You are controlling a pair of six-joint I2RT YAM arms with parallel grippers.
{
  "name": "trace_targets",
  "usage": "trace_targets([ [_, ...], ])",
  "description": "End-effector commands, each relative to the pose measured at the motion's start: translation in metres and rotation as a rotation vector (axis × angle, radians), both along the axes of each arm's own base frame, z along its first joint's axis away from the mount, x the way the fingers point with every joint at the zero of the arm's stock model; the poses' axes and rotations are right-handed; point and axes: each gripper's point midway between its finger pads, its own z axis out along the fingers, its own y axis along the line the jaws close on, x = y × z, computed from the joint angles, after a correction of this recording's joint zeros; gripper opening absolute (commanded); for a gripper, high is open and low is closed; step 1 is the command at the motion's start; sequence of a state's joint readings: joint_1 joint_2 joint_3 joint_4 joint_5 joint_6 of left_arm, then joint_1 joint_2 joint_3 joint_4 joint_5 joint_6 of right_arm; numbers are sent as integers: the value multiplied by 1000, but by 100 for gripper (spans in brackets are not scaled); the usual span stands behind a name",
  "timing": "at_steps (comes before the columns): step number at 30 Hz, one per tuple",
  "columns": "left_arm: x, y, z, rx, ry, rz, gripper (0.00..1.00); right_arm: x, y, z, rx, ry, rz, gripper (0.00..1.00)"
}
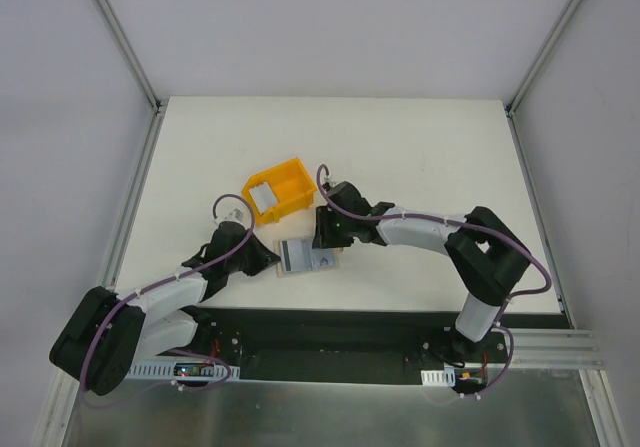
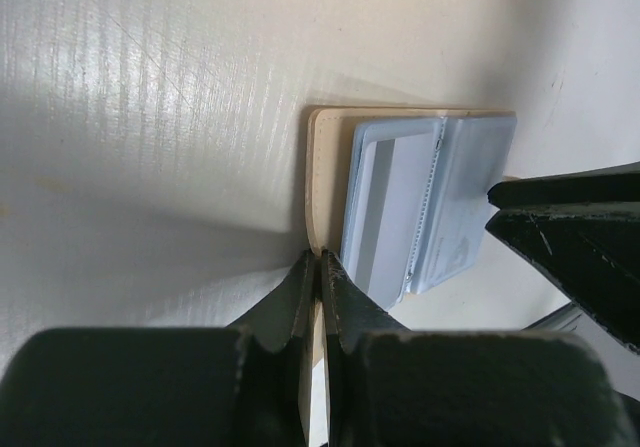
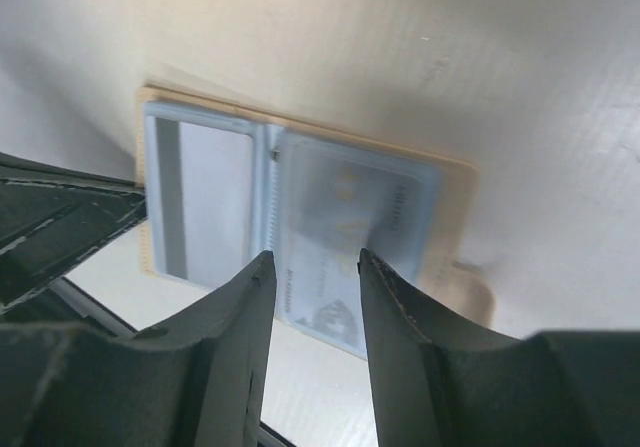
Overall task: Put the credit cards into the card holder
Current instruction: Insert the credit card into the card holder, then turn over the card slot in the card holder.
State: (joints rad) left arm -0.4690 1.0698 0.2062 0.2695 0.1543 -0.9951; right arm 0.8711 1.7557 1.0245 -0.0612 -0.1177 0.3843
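Insertion looks like the step in hand. At the left, the left gripper (image 2: 318,267) is clamped shut on the beige edge of the holder (image 2: 322,167), pinning it open and flat on the table (image 1: 420,157). In the holder's left clear sleeve lies a striped card (image 2: 385,207), seemingly fully in. Over the right sleeve lies a second card (image 3: 340,237). Its near edge appears to lie within the holder's beige border, though it may be only partly seated. Whether it is inside the sleeve or on top of it cannot be told. Above it hangs the right gripper (image 3: 312,277), jaws apart with one finger to each side, grasping nothing.

The next move likely calls for the right gripper to nudge that card's free edge inward along the sleeve, squarely, while the left gripper's hold stops the holder sliding.

By count there is one holder and one yellow bin (image 1: 290,177), which sits just beyond the holder. There are three cards: two at the holder and what looks like a third card (image 1: 263,199) in the bin.
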Motion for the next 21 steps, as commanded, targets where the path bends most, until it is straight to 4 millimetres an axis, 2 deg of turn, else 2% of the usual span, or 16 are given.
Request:
trace_targets([
  [1, 7, -3, 13, -4, -34, -24, 0, 12, -30, 7, -50, -36, -77, 41],
  [5, 8, -4, 16, -1, -40, -35, 0, 14, -53, -4, -111, -17, -118, 39],
  [8, 9, -5, 17, 0, -45, -45, 0, 13, -61, -10, -139, 0, -130, 38],
  [15, 12, -10, 23, 8, -55, -84, 0, 9, -66, -15, -153, 12, -134, 34],
  [21, 18, -17, 37, 3, -90, -128, 0, 4, -67, -21, -160, 38, -120, 29],
])
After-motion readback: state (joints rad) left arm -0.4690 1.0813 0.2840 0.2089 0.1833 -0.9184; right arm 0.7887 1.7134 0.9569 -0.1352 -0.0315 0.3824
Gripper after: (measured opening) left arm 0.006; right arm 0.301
